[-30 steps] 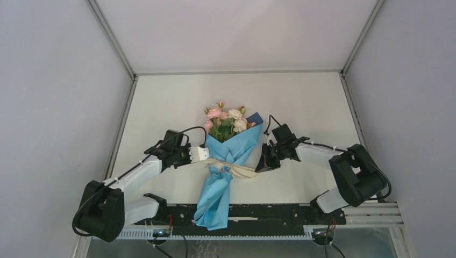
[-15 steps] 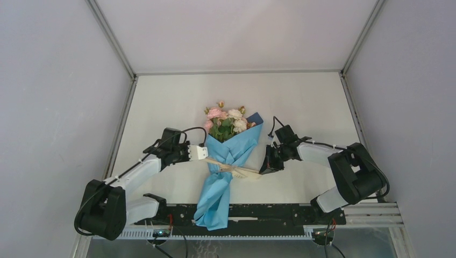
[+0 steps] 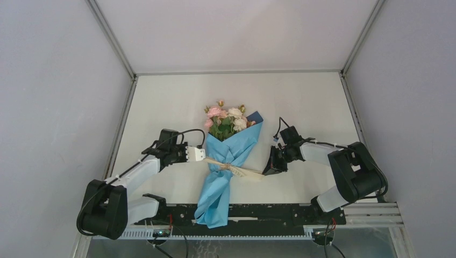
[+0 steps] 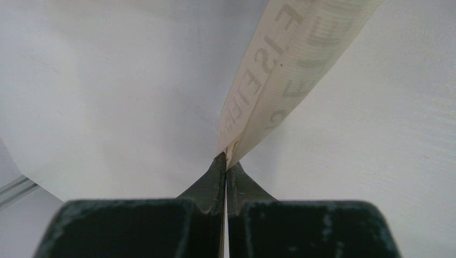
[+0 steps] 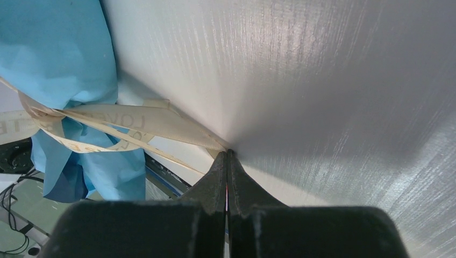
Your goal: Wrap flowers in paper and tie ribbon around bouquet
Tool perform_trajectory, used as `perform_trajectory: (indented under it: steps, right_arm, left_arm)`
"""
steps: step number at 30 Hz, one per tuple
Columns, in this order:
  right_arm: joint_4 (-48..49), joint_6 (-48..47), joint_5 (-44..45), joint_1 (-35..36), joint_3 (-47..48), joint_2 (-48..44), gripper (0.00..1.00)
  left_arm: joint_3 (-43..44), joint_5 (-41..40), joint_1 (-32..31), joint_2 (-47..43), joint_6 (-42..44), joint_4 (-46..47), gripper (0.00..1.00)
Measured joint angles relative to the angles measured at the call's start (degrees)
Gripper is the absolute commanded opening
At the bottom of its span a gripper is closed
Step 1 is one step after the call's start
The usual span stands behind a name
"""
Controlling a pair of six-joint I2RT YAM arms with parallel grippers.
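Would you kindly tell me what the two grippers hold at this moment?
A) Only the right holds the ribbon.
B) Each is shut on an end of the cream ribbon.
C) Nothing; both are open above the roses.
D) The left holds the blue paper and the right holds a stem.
B: the left gripper and the right gripper each pinch an end of the ribbon, which crosses the waist of the bouquet.
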Motion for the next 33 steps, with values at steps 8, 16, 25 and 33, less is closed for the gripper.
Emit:
perform_trajectory:
  steps: [8,16,25,33]
  right_arm:
    - [0.02,0.02,-1.05,-0.98,-0.02,0.63,0.0]
    - [0.63,0.17,-1.73,-1.11,-0.07,0.98,0.0]
    - [2.14,0.24,-1.03,3.06,2.64,1.07,0.0]
    - [4.57,0.42,-0.9,4.55,3.8,1.07,0.0]
  left_arm:
    - [-0.55,0.02,1.73,0.0,1.84,0.02,0.0]
    - [-0.55,0.24,1.88,-0.11,1.75,-0.59,0.02]
    - [4.83,10.54,1.81,-5.29,1.73,-16.7,0.77]
    - [20.11,18.95,-13.31,-4.74,-24.98,-18.43,0.61]
